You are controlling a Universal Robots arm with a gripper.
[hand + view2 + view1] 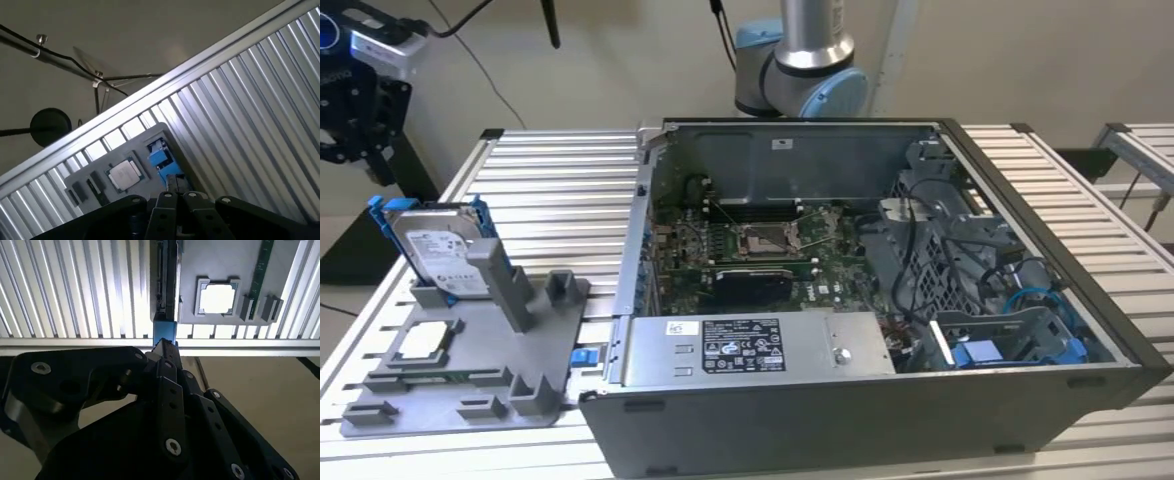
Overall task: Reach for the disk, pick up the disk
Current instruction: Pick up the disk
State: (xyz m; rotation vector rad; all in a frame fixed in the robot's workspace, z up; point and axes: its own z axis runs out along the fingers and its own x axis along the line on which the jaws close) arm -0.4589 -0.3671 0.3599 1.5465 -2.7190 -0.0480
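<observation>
An open computer case [854, 420] sits mid-frame in the exterior view, on the slatted worktop [547, 180]. Lower left, a grey fixture [480, 380] holds a chip [427, 342].

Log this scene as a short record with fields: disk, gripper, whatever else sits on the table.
disk: standing on edge in the grey fixture, blue-framed, not gripped
gripper: in the air above the disk, apart from it
processor chip: flat in the fixture
computer case: open, on the slatted table, at the exterior view's right of the fixture
</observation>
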